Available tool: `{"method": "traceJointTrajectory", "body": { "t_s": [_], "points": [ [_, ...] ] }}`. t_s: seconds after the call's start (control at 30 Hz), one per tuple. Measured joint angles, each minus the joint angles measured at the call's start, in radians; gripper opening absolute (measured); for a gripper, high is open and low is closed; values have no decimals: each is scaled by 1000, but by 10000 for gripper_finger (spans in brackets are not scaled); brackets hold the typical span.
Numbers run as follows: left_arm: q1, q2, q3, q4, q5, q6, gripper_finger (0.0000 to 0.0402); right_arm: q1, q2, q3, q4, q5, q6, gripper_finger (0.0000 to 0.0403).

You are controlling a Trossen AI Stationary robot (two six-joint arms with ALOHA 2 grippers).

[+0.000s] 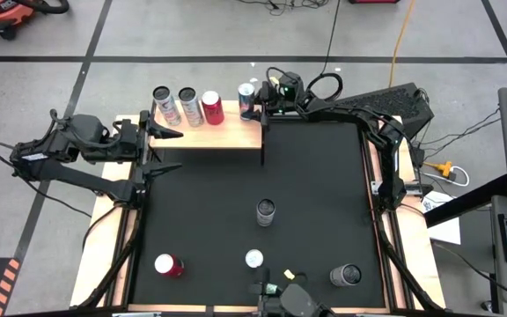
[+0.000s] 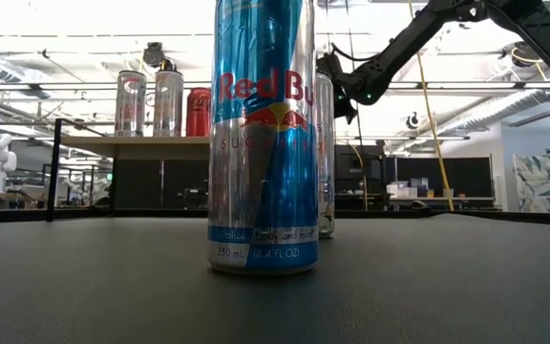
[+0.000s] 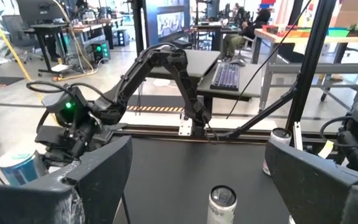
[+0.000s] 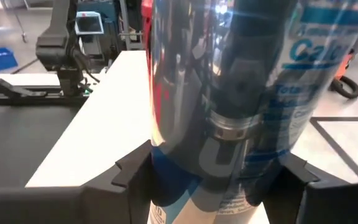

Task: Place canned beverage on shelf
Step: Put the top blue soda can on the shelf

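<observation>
The right tool [image 1: 255,104] clamps a slim silver-and-blue beverage can [image 1: 246,93] between its dark fingers [image 4: 129,171], upright at the right end of the shelf [image 1: 227,135], a pale unfinished wooden slab on thin dark legs. Three cans already stand on it: two silver [image 1: 162,97] and one red [image 1: 211,101]. The left tool [image 1: 161,150] waits beside the shelf's left end, fingers spread wide and holding nothing. More cylindrical cans dot the matte black worktop [image 1: 201,211].
</observation>
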Motion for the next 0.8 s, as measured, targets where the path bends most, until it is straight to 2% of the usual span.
{"method": "traceJointTrajectory", "body": {
  "t_s": [0.27,0.8],
  "points": [
    [0,0,0,14,0,0,367,0,0,0,-13,2,-25,208],
    [0,0,0,13,-27,0,367,14,-3,2,-61,4,-101,282]
  ]
}}
